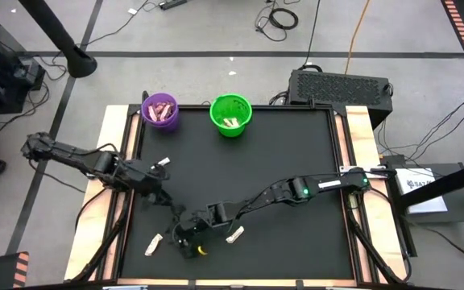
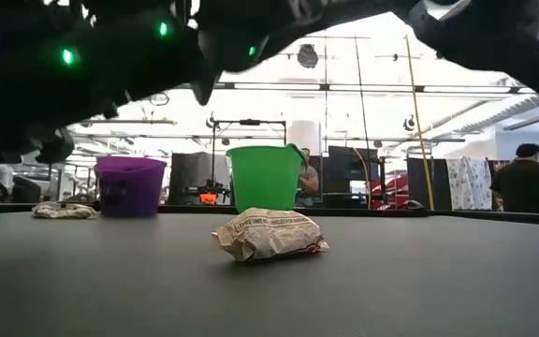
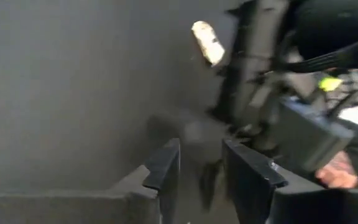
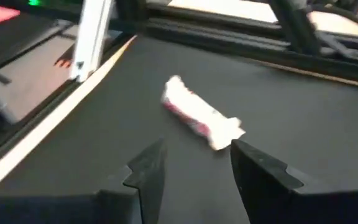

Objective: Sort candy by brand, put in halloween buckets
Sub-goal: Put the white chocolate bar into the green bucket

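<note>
Right wrist view shows the right gripper [image 4: 194, 163], jaws spread, short of a candy [image 4: 201, 115] on the tabletop [image 4: 303, 118]. Left gripper [image 3: 197, 165], also spread and empty, crowds close; I reckon they could collide.

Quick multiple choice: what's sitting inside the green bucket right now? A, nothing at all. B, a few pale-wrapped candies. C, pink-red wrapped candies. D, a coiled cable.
B: seen from above, the green bucket holds a few pale-wrapped candies, while the pink-red wrapped ones sit in the purple bucket.
</note>
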Robot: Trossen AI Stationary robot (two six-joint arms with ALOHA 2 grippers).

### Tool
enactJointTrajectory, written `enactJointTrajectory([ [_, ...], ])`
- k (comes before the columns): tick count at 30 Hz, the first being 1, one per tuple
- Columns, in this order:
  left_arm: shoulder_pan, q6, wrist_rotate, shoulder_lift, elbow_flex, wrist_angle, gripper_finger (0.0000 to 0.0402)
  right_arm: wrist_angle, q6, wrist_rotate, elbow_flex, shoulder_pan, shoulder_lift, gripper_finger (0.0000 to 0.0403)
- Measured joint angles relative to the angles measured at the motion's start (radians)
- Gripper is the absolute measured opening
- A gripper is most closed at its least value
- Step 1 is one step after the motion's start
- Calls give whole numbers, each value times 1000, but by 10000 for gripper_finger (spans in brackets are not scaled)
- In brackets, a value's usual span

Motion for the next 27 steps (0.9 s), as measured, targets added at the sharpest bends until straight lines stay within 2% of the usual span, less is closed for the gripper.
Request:
enactJointTrajectory([
  [3,-79,-80,-90,4,68,-140,107,-46,-5,0,0,20,-13,171],
  [5,-136,-150,-103,10,90,-197,91,-78,-27,0,0,33,-16,171],
  [10,-297,-368,-94,37,81,-213,62,-117,-73,6,-1,48,-16,171],
  [15,-427,-545,-107,131,81,-219,57,-122,-50,8,-1,39,-16,171],
  [20,-497,-570,-153,276,80,-211,57,-133,-42,8,-1,36,-16,171],
  [27,-503,-511,-132,457,79,-161,57,-135,-42,8,-1,34,-16,171],
])
